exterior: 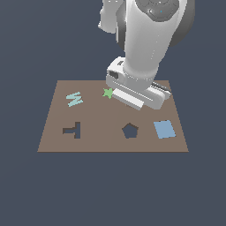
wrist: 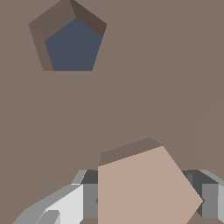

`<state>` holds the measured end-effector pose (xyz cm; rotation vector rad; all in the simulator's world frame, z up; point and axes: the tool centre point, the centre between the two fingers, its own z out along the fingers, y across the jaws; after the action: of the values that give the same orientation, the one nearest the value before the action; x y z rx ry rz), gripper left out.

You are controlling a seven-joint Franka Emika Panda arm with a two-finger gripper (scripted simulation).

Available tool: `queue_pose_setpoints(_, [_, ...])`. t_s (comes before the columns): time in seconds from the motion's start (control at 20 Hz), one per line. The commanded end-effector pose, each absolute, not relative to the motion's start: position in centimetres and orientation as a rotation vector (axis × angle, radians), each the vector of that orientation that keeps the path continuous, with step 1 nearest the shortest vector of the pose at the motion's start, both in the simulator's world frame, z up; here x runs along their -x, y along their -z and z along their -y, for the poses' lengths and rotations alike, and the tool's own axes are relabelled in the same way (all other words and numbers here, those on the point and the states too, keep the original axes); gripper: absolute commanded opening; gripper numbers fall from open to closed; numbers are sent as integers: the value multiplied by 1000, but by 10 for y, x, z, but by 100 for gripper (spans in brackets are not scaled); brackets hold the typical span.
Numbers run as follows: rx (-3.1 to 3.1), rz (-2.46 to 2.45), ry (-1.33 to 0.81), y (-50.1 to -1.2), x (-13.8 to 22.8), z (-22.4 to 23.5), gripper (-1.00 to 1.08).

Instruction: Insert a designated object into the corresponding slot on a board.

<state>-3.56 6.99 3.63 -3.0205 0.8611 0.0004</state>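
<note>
The white arm (exterior: pixel 148 35) fills the upper middle of the exterior view, bending down over the far half of the brown board (exterior: pixel 113 145), which lies flat on a plain dark surface (exterior: pixel 113 190); I can read no lettering or label on anything. The board carries flat shapes and two dark cutouts that hold nothing. Along its near edge, from the exterior view's left, sit the T-shaped cutout (exterior: pixel 73 130), the pentagon slot (exterior: pixel 129 130) and the blue square (exterior: pixel 164 129) toward the near corner on the exterior view's right. Near the far edge lie the pale teal zigzag (exterior: pixel 74 99) and the green star (exterior: pixel 107 93), the star partly hidden by the arm's wrist housing. In the wrist view the slot (wrist: pixel 72 46) shows sloped brown walls around a dark blue-grey floor, with bare board between it and the block. The block (wrist: pixel 142 186) is light tan-pink, raised, with straight angled edges and a darker side face, and it sits between the grey and white fingers (wrist: pixel 65 205) of the pincer (wrist: pixel 148 199), one finger on each side and close against it. The pincer seems pressed onto the block, though the contact faces are hidden. In the exterior view the block itself is hidden beneath the arm, above the board's far half, behind the slot.
</note>
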Motion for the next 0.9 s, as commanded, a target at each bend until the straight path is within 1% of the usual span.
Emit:
queue_pose_setpoints(0.0, [3040, -788, 0, -37, 19, -65, -100])
queue_pose_setpoints(0.4, [3089, -562, 0, -39, -35, -56, -100])
queue_pose_setpoints(0.85, [3110, -423, 0, -40, -68, -57, -100])
